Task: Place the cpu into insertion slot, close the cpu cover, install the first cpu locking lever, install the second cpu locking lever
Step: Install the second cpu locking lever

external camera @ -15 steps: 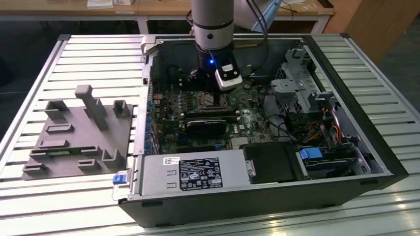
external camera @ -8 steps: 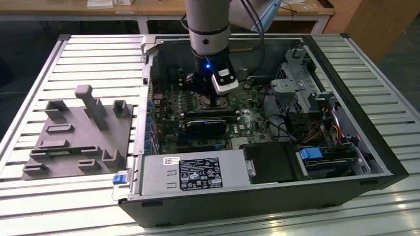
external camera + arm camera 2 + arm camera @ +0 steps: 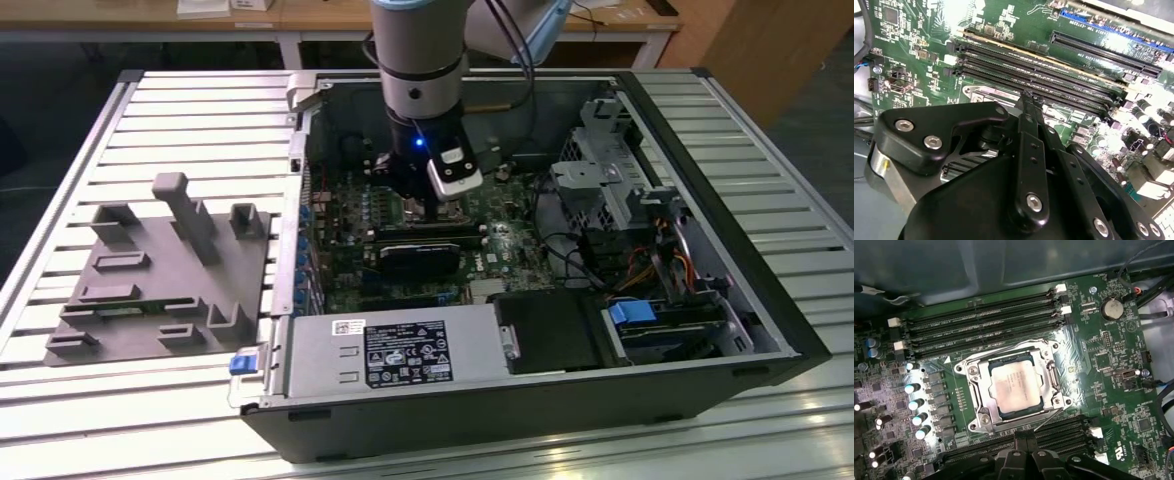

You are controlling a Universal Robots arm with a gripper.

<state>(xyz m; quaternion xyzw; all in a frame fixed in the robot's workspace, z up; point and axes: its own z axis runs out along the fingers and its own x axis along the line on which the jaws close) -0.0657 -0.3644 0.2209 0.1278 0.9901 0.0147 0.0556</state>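
Cpu (image 3: 1012, 386), silver-grey, square, under cover (image 3: 1046, 376)

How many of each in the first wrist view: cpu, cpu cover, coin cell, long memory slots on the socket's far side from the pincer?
cpu: 1
cpu cover: 1
coin cell: 1
memory slots: 4
Total: 7

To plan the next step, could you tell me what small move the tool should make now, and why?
Probably ease the tool toward the thin wire lever beside the socket: the chip already sits under the lowered metal frame, and that lever looks unlatched, though I cannot be sure.
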